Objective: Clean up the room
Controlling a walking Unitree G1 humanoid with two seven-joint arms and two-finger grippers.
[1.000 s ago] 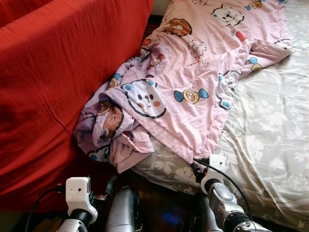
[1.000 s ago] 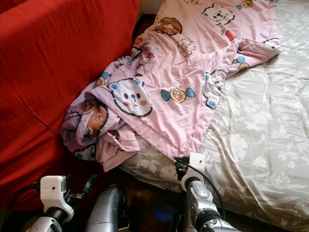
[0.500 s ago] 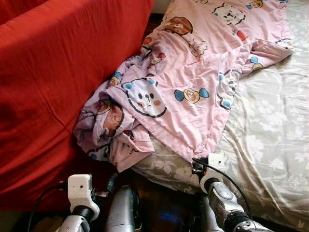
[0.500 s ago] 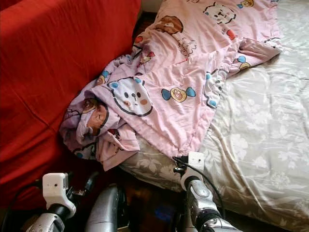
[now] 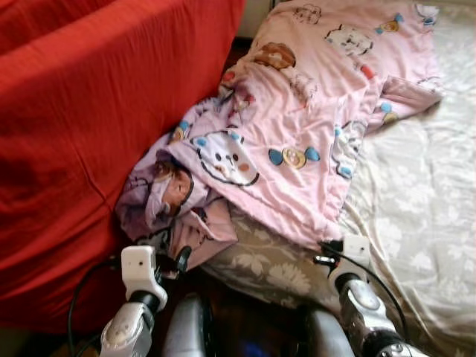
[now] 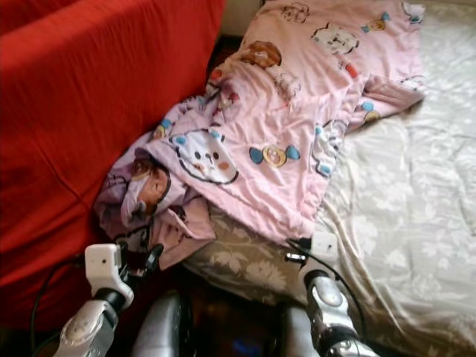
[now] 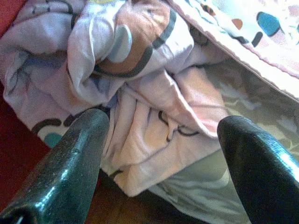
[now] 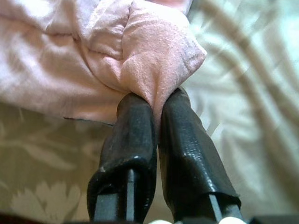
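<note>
On the bed (image 5: 416, 216), pink cartoon-print quilt (image 5: 297, 126) lies crumpled toward the red sofa (image 5: 82, 126), one end hanging off the bed's corner. Right gripper (image 8: 156, 105) pinches quilt's near edge. Left gripper (image 7: 161, 140) spread wide, facing the hanging bunch.

Rumpled pink blanket (image 5: 297, 141) (cartoon-printed) across bed (image 5: 424, 223)

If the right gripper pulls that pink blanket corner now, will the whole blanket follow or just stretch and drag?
Probably drag. The pink blanket looks thin and floppy, so the right gripper's pinched corner should lift first. The bunch hanging beside the red sofa may trail. The left gripper hovers open near it.
</note>
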